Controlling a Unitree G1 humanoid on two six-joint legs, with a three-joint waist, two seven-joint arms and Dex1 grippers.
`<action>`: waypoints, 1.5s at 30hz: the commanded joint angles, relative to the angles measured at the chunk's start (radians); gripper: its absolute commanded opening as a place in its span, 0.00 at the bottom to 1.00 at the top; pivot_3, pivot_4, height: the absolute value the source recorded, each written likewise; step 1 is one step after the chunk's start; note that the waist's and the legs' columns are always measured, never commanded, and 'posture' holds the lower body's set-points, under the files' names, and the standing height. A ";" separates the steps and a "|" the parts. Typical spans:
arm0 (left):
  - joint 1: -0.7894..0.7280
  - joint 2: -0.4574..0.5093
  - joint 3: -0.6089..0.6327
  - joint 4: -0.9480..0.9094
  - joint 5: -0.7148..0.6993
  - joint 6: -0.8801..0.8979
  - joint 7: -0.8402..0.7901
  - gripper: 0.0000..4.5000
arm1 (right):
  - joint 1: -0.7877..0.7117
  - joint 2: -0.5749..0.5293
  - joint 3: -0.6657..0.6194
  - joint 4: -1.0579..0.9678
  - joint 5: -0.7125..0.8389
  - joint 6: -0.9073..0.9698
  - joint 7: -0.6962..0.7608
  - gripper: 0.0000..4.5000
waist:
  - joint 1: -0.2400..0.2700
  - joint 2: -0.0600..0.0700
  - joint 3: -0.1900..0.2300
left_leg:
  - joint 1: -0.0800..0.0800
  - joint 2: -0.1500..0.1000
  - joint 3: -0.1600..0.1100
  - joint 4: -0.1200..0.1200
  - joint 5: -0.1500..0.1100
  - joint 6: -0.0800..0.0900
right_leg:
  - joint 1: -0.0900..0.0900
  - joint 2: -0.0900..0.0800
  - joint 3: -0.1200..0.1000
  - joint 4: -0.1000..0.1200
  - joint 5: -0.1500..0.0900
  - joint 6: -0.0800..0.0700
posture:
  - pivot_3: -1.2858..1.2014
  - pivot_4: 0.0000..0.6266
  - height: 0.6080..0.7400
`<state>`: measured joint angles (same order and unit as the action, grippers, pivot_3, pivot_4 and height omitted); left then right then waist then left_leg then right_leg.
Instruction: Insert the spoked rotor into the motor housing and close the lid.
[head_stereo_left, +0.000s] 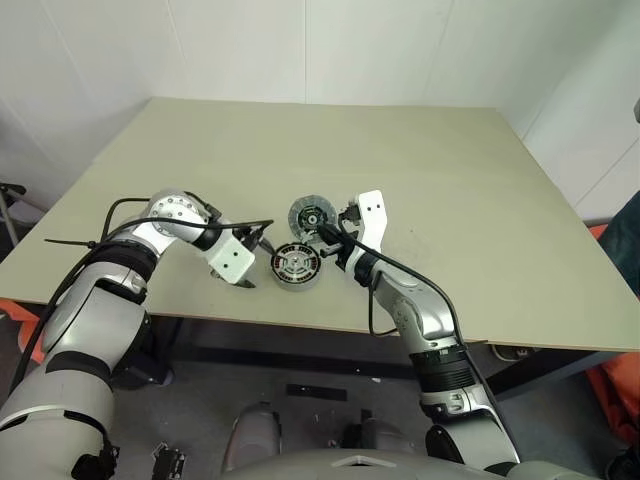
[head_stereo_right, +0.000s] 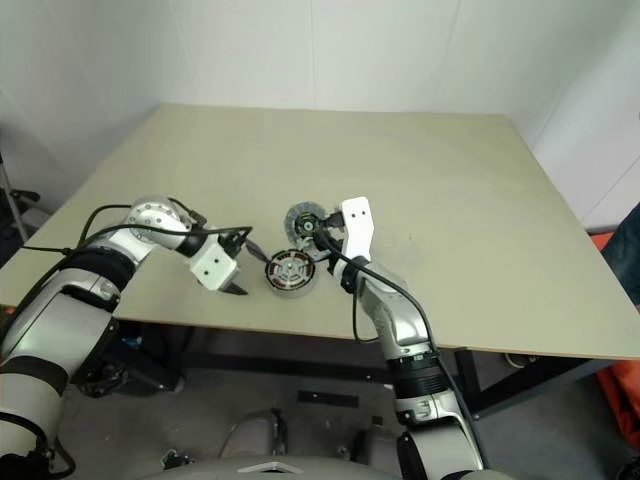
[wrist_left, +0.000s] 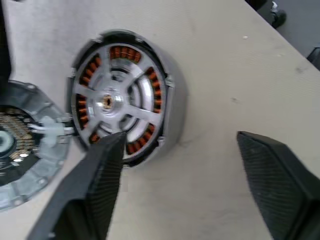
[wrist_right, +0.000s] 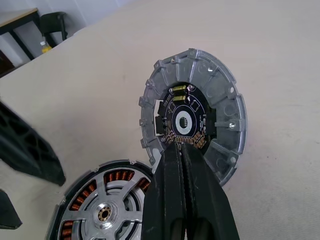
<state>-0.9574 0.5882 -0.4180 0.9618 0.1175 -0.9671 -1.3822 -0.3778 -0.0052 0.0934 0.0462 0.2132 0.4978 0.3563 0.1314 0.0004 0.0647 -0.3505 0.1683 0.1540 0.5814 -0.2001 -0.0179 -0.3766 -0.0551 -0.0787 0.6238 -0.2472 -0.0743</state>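
Nearest you, the right gripper (wrist_right: 186, 150) has its jaws pressed together, at the near edge of the lid (wrist_right: 220, 105), which lies face up beside the housing. Your left gripper (wrist_left: 175, 160), jaws spread, has let go: the spoked rotor (wrist_left: 117, 102) sits inside the motor housing (wrist_left: 172, 95) on the desk (head_stereo_left: 450, 170).

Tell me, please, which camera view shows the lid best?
The right wrist view: the lid appears whole, with its scalloped rim and dark centre plain. The left wrist view cuts it off at the frame edge beside the motor housing. Both head views show it small on the table.
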 joint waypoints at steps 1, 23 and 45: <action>0.061 -0.015 0.140 -0.184 -0.165 0.268 0.094 0.94 | -0.031 -0.025 0.006 -0.071 0.027 0.007 0.046 0.00 | -0.004 0.000 0.000 | 0.000 0.000 0.000 0.000 0.000 0.000 | 0.000 0.000 0.000 0.000 0.000 0.000 | 0.52 0.00 1.00; 0.825 -0.414 0.513 -1.214 -0.237 1.244 1.200 0.95 | -0.265 -0.323 0.295 -0.059 -0.020 -0.017 0.571 0.90 | -0.033 -0.001 0.000 | 0.001 0.001 -0.002 0.003 -0.002 0.006 | 0.011 0.002 -0.002 -0.004 -0.005 0.005 | 0.52 0.00 1.00; 0.879 -0.522 0.513 -1.163 -0.207 1.199 1.357 0.95 | -0.540 -0.427 0.543 0.378 -0.378 -0.663 0.964 0.99 | -0.037 -0.002 0.000 | -0.003 0.003 -0.003 0.017 -0.007 0.015 | 0.009 0.002 -0.002 -0.004 0.000 0.002 | 0.52 0.00 1.00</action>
<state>-0.0737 0.0662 0.0971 -0.1865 -0.0992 0.2591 -0.0340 -0.8756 -0.4414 0.6410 0.4000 -0.1499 -0.1097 1.3136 0.0944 -0.0013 0.0651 -0.3541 0.1711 0.1512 0.5982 -0.2076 -0.0025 -0.3681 -0.0536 -0.0808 0.6203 -0.2472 -0.0729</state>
